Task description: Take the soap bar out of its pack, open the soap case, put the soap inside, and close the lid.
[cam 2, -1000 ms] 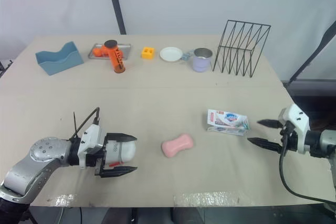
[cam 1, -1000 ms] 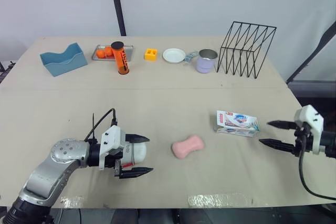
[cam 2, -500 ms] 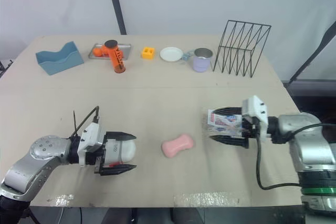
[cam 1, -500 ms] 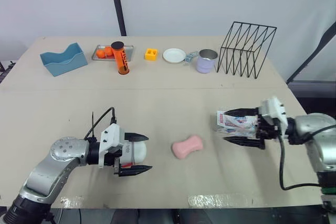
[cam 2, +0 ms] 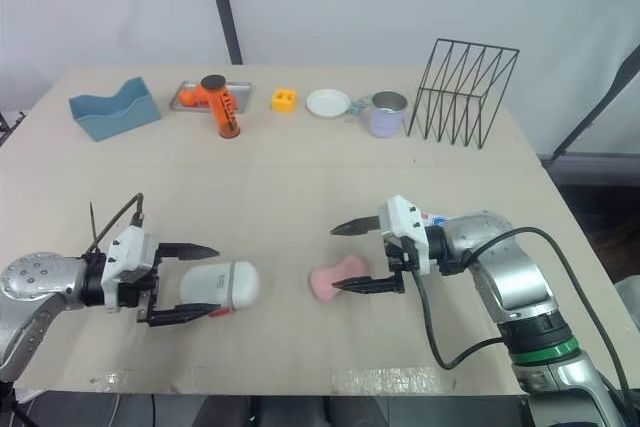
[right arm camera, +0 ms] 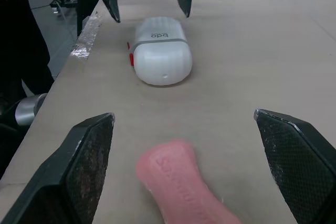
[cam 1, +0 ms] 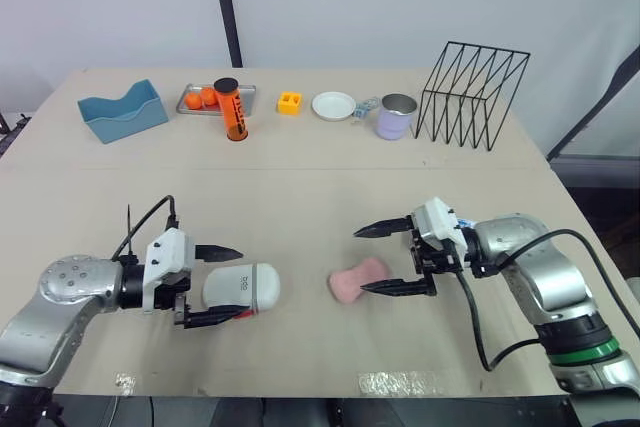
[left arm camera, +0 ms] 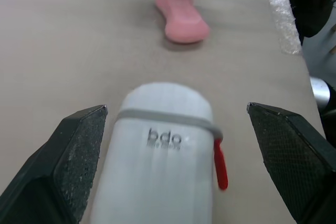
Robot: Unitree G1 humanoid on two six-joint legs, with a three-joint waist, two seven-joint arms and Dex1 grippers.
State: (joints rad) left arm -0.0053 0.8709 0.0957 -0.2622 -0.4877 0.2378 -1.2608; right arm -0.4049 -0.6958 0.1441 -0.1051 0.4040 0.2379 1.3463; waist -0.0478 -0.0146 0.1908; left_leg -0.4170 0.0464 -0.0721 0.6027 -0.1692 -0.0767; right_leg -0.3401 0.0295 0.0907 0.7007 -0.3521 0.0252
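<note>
Low on the left of the head views, on the tan table (cam 1: 300,197), the left gripper (cam 1: 236,285) has its fingers spread wide to either side of the white soap case (cam 2: 222,285), apparently not touching it. The case lies on its side with the lid closed, a grey seam around it and a red tab (left arm camera: 220,167) at one edge; whatever it holds is hidden.

Right of centre, the right gripper (cam 1: 360,260) is also spread open, with the pink soap bar (cam 1: 357,280) bare on the table between its fingers. The lower fingertip overlaps the bar's edge, and contact cannot be judged. The soap pack (cam 2: 432,219) is just a sliver behind that wrist.

Along the top of the frame sit a blue bin (cam 1: 120,112), its inside hard to see, a metal tray (cam 1: 200,99) holding small orange pieces, an orange bottle (cam 1: 232,112) at the tray's edge, a yellow block (cam 1: 289,102), a white dish (cam 1: 332,105), a lavender mug (cam 1: 395,119) and a black wire rack (cam 1: 470,92).
</note>
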